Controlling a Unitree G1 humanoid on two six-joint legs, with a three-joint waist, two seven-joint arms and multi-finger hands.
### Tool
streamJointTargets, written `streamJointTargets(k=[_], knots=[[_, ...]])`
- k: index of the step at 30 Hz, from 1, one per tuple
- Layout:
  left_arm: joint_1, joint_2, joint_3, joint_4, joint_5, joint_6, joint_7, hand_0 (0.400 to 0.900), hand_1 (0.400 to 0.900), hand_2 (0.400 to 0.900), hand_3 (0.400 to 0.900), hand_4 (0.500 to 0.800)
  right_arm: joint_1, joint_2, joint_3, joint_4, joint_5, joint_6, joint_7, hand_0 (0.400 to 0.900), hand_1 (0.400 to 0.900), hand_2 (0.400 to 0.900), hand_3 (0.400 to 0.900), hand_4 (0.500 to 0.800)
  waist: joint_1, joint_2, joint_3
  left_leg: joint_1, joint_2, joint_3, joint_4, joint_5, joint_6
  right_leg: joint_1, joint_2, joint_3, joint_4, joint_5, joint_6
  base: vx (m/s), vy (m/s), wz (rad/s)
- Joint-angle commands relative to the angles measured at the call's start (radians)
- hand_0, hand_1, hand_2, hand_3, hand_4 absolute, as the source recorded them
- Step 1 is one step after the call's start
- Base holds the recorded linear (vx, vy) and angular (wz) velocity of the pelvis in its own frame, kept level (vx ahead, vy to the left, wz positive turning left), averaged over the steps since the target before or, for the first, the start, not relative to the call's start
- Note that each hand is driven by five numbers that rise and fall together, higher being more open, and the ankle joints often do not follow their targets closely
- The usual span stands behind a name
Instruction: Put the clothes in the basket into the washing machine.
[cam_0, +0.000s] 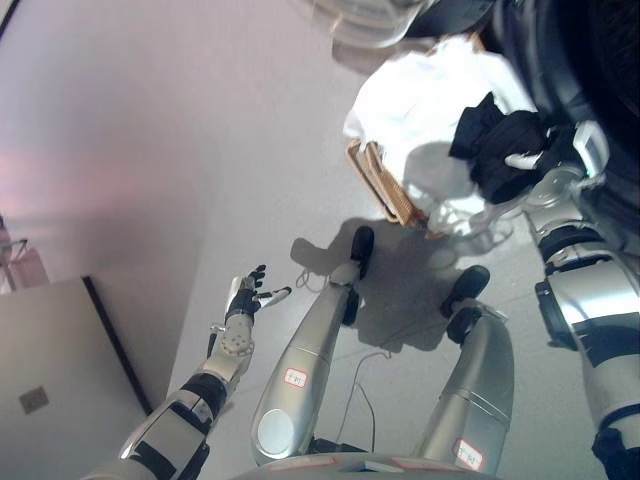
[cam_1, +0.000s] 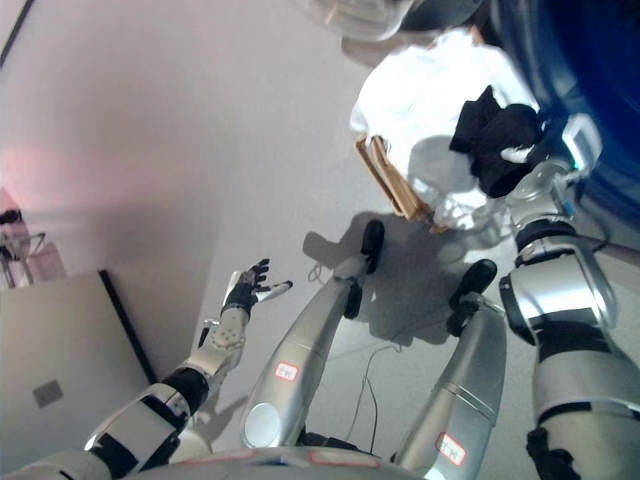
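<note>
right hand (cam_0: 528, 160) is clenched on a black garment (cam_0: 500, 140), holding it just over the basket (cam_0: 375, 180) and the white clothes (cam_0: 420, 100). washer (cam_0: 590, 70) sits right beside that hand, upper right. left hand (cam_0: 243, 296) hangs open, well apart

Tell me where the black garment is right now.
The black garment is at the upper right of both eye views, gripped by the right hand over the white clothes heaped in the wicker basket.
</note>
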Motion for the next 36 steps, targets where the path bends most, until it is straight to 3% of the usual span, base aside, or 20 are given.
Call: streamJointTargets(k=[1, 3, 4, 6, 8, 11, 14, 20, 22, 24, 29, 30, 31, 36], knots=[[0.056, 0.027, 0.052, 0.084, -0.005, -0.006, 0.028, 0.9, 0.9, 0.9, 0.9, 0.8, 0.015, -0.015, -0.05, -0.092, 0.299, -0.156, -0.013, 0.4, 0.4, 0.4, 0.4, 0.5, -0.024, 0.049, -0.05, 0.06, -0.005, 0.003, -0.137, 0.041, -0.055, 0.149, 0.042, 0.012, -0.075, 0.013, 0.058, 0.08, 0.009, -0.13], [0.074, 0.031, 0.048, 0.087, 0.006, -0.006, 0.013, 0.9, 0.9, 0.9, 0.9, 0.8, 0.047, 0.011, -0.136, -0.084, 0.429, -0.187, 0.015, 0.4, 0.4, 0.4, 0.4, 0.5, -0.019, 0.068, -0.059, 0.106, 0.003, 0.002, -0.179, 0.076, -0.051, 0.199, 0.048, -0.003, -0.129, 0.049, 0.052, 0.01, 0.03, -0.08], [0.074, 0.03, 0.047, 0.087, 0.006, -0.006, 0.013, 0.9, 0.9, 0.9, 0.9, 0.8, 0.048, 0.009, -0.136, -0.082, 0.43, -0.187, 0.017, 0.4, 0.4, 0.4, 0.4, 0.5, -0.022, 0.063, -0.065, 0.12, -0.001, -0.004, -0.182, 0.053, -0.056, 0.214, 0.047, 0.004, -0.132, 0.025, 0.059, -0.03, 0.044, -0.08], [0.106, 0.025, 0.045, 0.09, 0.02, -0.004, -0.009, 0.9, 0.9, 0.9, 0.9, 0.8, 0.08, 0.047, -0.234, -0.1, 0.59, -0.243, 0.034, 0.4, 0.4, 0.4, 0.4, 0.5, -0.016, 0.095, -0.085, 0.182, 0.005, -0.001, -0.233, 0.09, -0.056, 0.288, 0.05, -0.015, -0.213, 0.069, 0.058, 0.05, 0.055, -0.07], [0.12, 0.025, 0.041, 0.09, 0.023, -0.007, -0.014, 0.9, 0.9, 0.9, 0.9, 0.8, 0.091, 0.055, -0.259, -0.106, 0.627, -0.264, 0.035, 0.4, 0.4, 0.4, 0.4, 0.5, -0.015, 0.108, -0.093, 0.21, 0.006, -0.005, -0.253, 0.094, -0.057, 0.319, 0.054, -0.02, -0.242, 0.077, 0.061, 0.06, 0.039, -0.05], [0.158, 0.005, 0.029, 0.094, 0.037, -0.001, -0.035, 0.9, 0.9, 0.9, 0.9, 0.8, 0.116, 0.086, -0.384, -0.15, 0.783, -0.35, 0.037, 0.4, 0.4, 0.4, 0.4, 0.5, -0.006, 0.157, -0.128, 0.276, 0.0, -0.011, -0.287, 0.096, -0.058, 0.395, 0.055, -0.022, -0.304, 0.082, 0.07, 0.09, 0.063, -0.05], [0.178, -0.001, 0.023, 0.095, 0.043, 0.004, -0.047, 0.9, 0.9, 0.9, 0.9, 0.8, 0.111, 0.056, -0.441, -0.159, 0.838, -0.39, 0.031, 0.4, 0.4, 0.4, 0.4, 0.5, 0.01, 0.188, -0.15, 0.308, -0.009, -0.02, -0.303, 0.095, -0.057, 0.437, 0.044, -0.033, -0.324, 0.082, 0.077, 0.05, 0.045, 0.12], [0.225, -0.008, 0.006, 0.097, 0.062, 0.005, -0.073, 0.9, 0.9, 0.9, 0.9, 0.8, 0.063, -0.093, -0.488, -0.239, 0.817, -0.463, -0.038, 0.4, 0.4, 0.4, 0.4, 0.5, 0.045, 0.247, -0.226, 0.385, -0.031, -0.045, -0.347, 0.097, -0.056, 0.516, 0.018, -0.054, -0.343, 0.068, 0.091, 0.06, 0.033, 0.16], [0.229, -0.011, -0.001, 0.093, 0.062, 0.005, -0.075, 0.9, 0.9, 0.9, 0.9, 0.8, 0.049, -0.116, -0.485, -0.25, 0.8, -0.464, -0.056, 0.4, 0.4, 0.4, 0.4, 0.5, 0.048, 0.255, -0.232, 0.394, -0.034, -0.048, -0.349, 0.096, -0.056, 0.526, 0.015, -0.055, -0.342, 0.066, 0.093, 0.05, 0.022, 0.08], [0.244, -0.006, -0.005, 0.081, 0.057, 0.0, -0.085, 0.9, 0.9, 0.9, 0.9, 0.8, 0.002, -0.199, -0.451, -0.259, 0.755, -0.449, -0.075, 0.4, 0.4, 0.4, 0.4, 0.5, 0.061, 0.265, -0.252, 0.41, -0.04, -0.056, -0.353, 0.094, -0.055, 0.539, 0.009, -0.057, -0.341, 0.059, 0.095, 0.03, 0.004, 0.07], [0.254, -0.003, -0.014, 0.071, 0.047, -0.006, -0.094, 0.9, 0.9, 0.9, 0.9, 0.8, -0.066, -0.294, -0.361, -0.259, 0.705, -0.404, -0.059, 0.4, 0.4, 0.4, 0.4, 0.5, 0.07, 0.283, -0.269, 0.429, -0.04, -0.07, -0.378, 0.105, -0.061, 0.547, 0.005, -0.064, -0.34, 0.055, 0.097, 0.02, -0.005, 0.09], [0.256, -0.004, -0.016, 0.075, 0.048, -0.004, -0.096, 0.9, 0.9, 0.9, 0.9, 0.8, -0.078, -0.299, -0.344, -0.248, 0.703, -0.389, -0.05, 0.7, 0.7, 0.7, 0.7, 0.68, 0.068, 0.284, -0.27, 0.433, -0.038, -0.07, -0.384, 0.107, -0.061, 0.549, 0.008, -0.062, -0.341, 0.054, 0.095, 0.03, -0.013, 0.0], [0.255, -0.006, -0.015, 0.075, 0.048, -0.004, -0.096, 0.9, 0.9, 0.9, 0.9, 0.8, -0.084, -0.301, -0.339, -0.244, 0.705, -0.388, -0.048, 0.9, 0.9, 0.9, 0.9, 0.8, 0.067, 0.286, -0.269, 0.434, -0.038, -0.07, -0.385, 0.107, -0.061, 0.549, 0.009, -0.062, -0.341, 0.054, 0.095, 0.03, -0.003, -0.05], [0.246, -0.014, -0.006, 0.088, 0.028, 0.002, -0.103, 0.9, 0.9, 0.9, 0.9, 0.8, -0.092, -0.283, -0.316, -0.16, 0.744, -0.357, 0.001, 0.9, 0.9, 0.9, 0.9, 0.8, 0.052, 0.279, -0.269, 0.446, -0.034, -0.066, -0.398, 0.107, -0.057, 0.549, 0.019, -0.049, -0.349, 0.057, 0.09, 0.04, 0.006, -0.08]])
